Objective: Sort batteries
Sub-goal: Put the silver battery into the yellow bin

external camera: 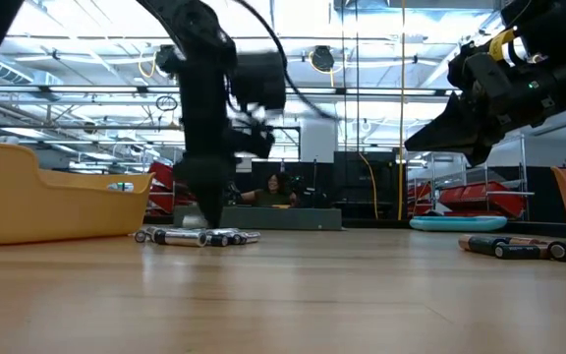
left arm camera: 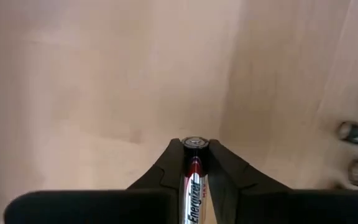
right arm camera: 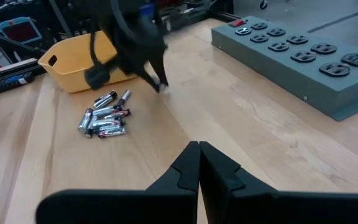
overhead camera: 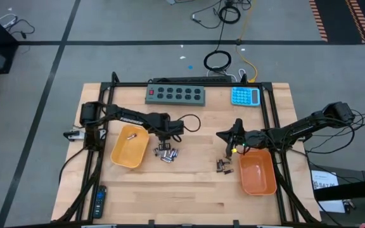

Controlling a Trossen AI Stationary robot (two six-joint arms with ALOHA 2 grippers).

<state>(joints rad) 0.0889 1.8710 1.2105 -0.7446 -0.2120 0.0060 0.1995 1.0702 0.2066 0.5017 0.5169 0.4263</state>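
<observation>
Light wood bench [overhead camera: 189,190] on a grey floor, workshop racks behind in the low view. Only the left wrist view shows the left end effector [left arm camera: 195,155] clamped on an Energizer battery [left arm camera: 193,180]. The silvery battery pile [overhead camera: 166,154] sits right beside the left orange tray [overhead camera: 129,147]; the dark batteries [overhead camera: 223,166] lie near the right orange tray [overhead camera: 258,174]. Right end effector [right arm camera: 199,155] is pinched closed, empty, above the bench. Labels in the pile are too small to read.

An industrial workshop hall: overhead steel trusses [external camera: 86,88], taped concrete floor [overhead camera: 138,19], wooden workbench [overhead camera: 195,183].
</observation>
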